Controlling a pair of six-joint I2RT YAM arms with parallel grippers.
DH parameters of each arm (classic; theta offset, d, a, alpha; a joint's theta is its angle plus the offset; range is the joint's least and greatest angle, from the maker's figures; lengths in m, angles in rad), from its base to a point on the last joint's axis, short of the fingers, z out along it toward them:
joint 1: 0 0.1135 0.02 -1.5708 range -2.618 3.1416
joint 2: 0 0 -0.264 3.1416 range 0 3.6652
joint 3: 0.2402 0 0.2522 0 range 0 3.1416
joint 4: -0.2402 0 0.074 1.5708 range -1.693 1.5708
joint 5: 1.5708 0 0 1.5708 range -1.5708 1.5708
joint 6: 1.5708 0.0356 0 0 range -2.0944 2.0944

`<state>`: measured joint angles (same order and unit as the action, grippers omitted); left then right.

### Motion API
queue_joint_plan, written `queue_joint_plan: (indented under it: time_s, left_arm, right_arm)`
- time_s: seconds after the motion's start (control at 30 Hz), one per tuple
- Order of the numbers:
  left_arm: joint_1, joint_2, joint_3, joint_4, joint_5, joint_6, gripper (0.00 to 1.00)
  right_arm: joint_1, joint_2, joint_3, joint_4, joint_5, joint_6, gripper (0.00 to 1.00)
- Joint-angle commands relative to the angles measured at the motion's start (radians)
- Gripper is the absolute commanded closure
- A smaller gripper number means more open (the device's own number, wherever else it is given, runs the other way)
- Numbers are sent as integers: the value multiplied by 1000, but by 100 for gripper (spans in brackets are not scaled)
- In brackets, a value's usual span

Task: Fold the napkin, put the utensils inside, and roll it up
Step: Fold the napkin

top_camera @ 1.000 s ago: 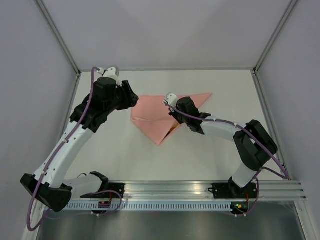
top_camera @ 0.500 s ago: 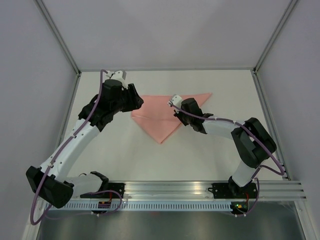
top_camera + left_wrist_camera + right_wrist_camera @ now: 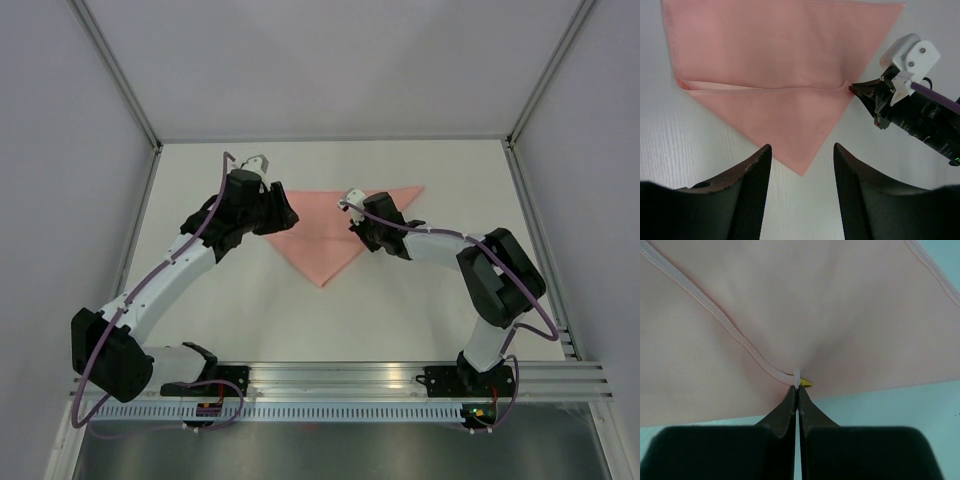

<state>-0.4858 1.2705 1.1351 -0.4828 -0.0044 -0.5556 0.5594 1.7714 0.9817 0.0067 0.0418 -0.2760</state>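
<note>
The napkin [image 3: 318, 238] lies as a folded triangle on the desk [image 3: 420, 300]. My right pincer [image 3: 796, 389], closed tight, touches its hem at the fold's right end, where the utensils [image 3: 805, 383] show a yellow tip; my left pincer [image 3: 801, 150] hovers wide near the left end

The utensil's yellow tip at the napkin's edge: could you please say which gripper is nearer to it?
Right. The right gripper, shut on the napkin, sits beside the yellow tip; the left gripper hovers open, well apart.

Pink napkin [image 3: 318, 240], folded (flat triangle), yellow utensil tip [image 3: 805, 383] showing
</note>
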Motion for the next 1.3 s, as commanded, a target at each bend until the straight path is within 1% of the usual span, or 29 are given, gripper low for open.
queue_joint_plan:
  time_s: [0.0,0.27,0.37,0.47,0.57,0.6,0.67,0.7,0.87,0.9,0.97,1.13,1.27]
  left_arm:
    - [-16,32,-52,85,58,-64,43]
    - [-57,119,-113,171,75,-92,43]
    - [-72,165,-118,193,83,-98,44]
    - [-89,219,-117,205,86,-99,44]
    - [-103,262,-112,222,87,-101,44]
    - [-105,271,-110,230,89,-102,44]
    - [-111,296,-107,239,93,-102,44]
    - [-114,305,-104,242,95,-104,44]
    - [-128,349,-95,256,103,-102,44]
    - [-128,355,-94,257,103,-104,44]
    - [-134,368,-87,265,109,-102,44]
    - [-148,408,-61,274,112,-104,45]
    - [-158,428,-32,274,118,-102,45]
  right_arm:
    - [-10,19,57,-51,-14,31,99]
    - [-29,37,94,-88,-26,52,99]
    - [-32,45,104,-102,-26,55,96]
    - [-44,52,120,-119,-39,58,91]
    - [-58,53,126,-125,-37,60,82]
    - [-65,53,129,-129,-37,60,75]
    - [-73,57,143,-139,-37,61,70]
    - [-84,57,149,-149,-63,64,66]
    - [-131,60,196,-175,-103,87,62]
    - [-153,63,209,-192,-114,93,60]
    - [-177,80,256,-212,-144,115,57]
    - [-309,152,398,-304,-249,199,51]
    - [-423,215,482,-349,-342,308,45]
